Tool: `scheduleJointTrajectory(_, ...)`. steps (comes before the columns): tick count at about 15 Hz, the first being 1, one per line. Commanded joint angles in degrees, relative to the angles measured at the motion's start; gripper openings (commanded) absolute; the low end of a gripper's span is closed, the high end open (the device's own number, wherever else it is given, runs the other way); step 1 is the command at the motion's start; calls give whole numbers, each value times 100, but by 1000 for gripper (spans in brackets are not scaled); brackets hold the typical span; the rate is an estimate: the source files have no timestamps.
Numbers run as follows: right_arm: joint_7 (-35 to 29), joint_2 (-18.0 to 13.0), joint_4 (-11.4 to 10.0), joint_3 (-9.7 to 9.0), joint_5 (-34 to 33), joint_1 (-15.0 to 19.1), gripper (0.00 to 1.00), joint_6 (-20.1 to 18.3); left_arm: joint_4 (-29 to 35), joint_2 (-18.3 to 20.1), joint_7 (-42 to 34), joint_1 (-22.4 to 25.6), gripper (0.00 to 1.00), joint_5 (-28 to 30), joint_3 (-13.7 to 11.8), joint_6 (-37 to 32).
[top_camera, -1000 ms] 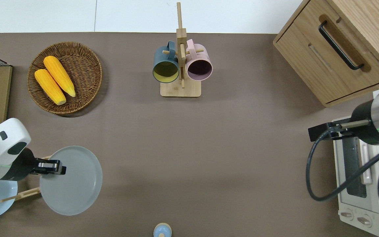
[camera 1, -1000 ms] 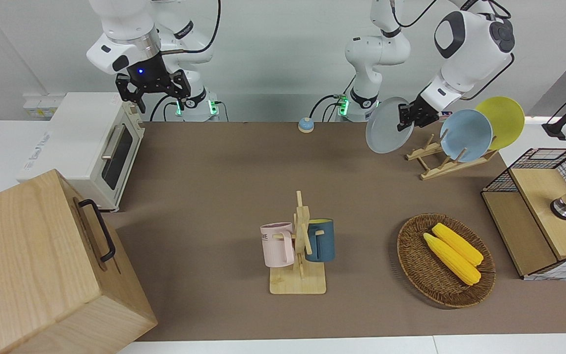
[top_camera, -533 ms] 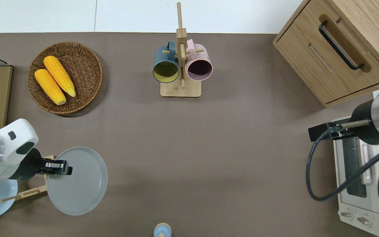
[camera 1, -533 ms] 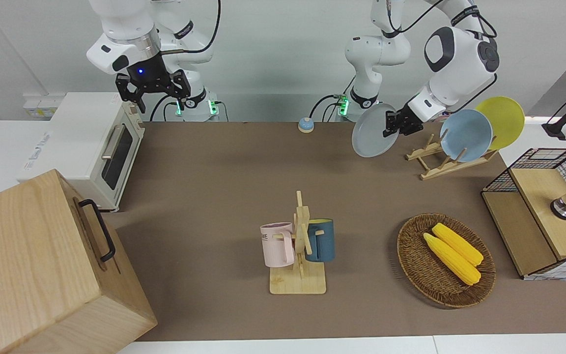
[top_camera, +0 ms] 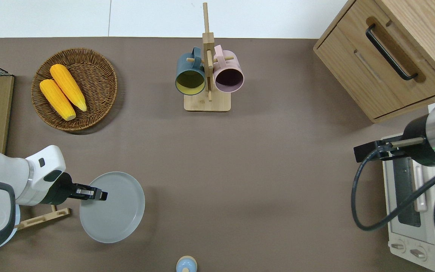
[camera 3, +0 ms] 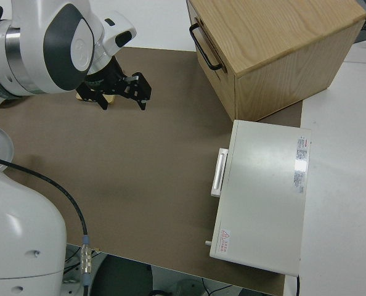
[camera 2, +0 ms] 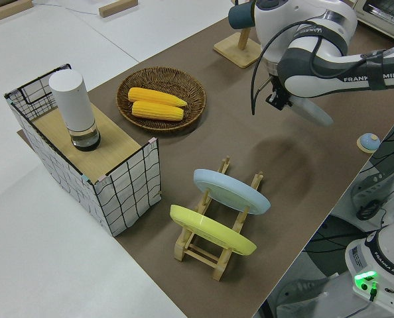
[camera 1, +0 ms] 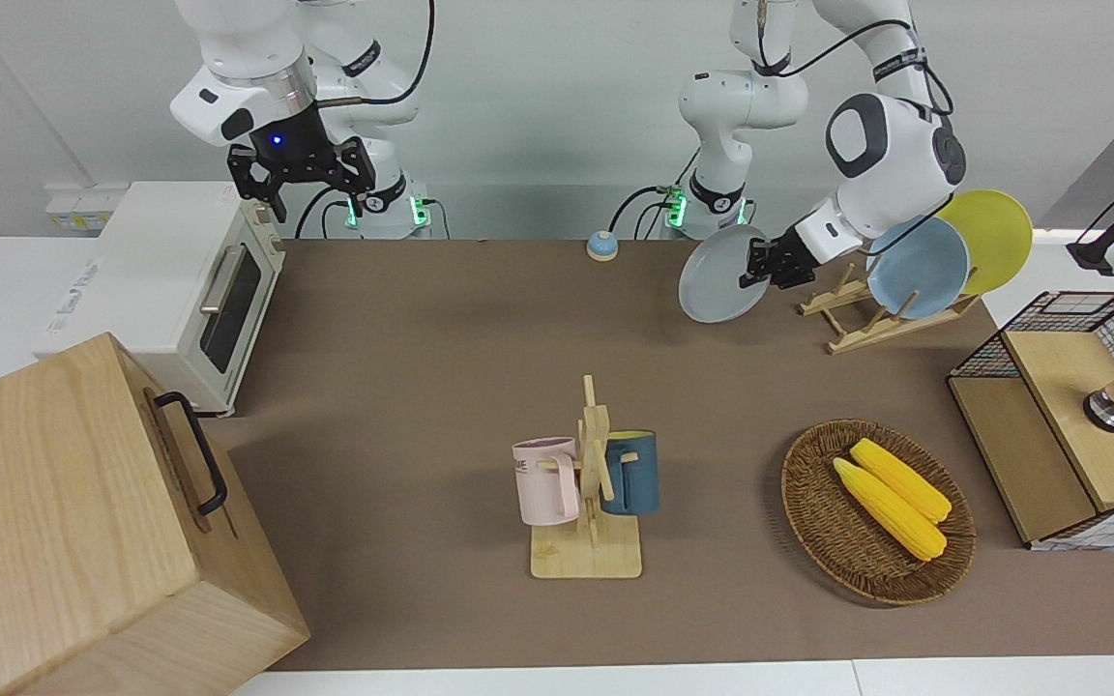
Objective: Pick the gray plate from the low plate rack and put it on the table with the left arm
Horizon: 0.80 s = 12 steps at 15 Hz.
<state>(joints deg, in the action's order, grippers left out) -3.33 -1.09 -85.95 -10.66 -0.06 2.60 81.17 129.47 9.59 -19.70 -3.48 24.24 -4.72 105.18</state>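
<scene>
Over the bare brown table (top_camera: 240, 170), beside the low plate rack (camera 1: 866, 319) and toward the middle of the table from it, the left gripper (top_camera: 97, 195) holds the gray plate (top_camera: 113, 209) up in the air. Its fingers are closed on the rim of the plate, at the edge that faces the rack. In the front view the plate hangs tilted, its face turned partly toward the camera, and it touches neither the rack nor the table. The blue plate (camera 1: 917, 266) and the yellow plate (camera 1: 992, 237) stand in the rack. The right arm is parked, and the fingers of the right gripper (camera 1: 298, 179) stand apart and hold nothing.

I judge the plate to be stiff and rather smooth, probably ceramic or hard plastic, so it may break or chip if it drops. Held only at one edge, its weight pulls on the grip and it could turn or slip between the fingers. The raised rim is the good place to hold. It should come down slowly and nearly flat.
</scene>
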Motion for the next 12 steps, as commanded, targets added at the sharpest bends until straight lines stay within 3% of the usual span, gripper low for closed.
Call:
scheduleJointTrajectory(1,8,-14,35,-32,59,56,990,-75,446,69,-393,-4,0,230,-29,440)
scheduleJointTrajectory(12,8,-14,35,-32,59,56,990,-75,667,-203,-869,-21,0,441,-29,872)
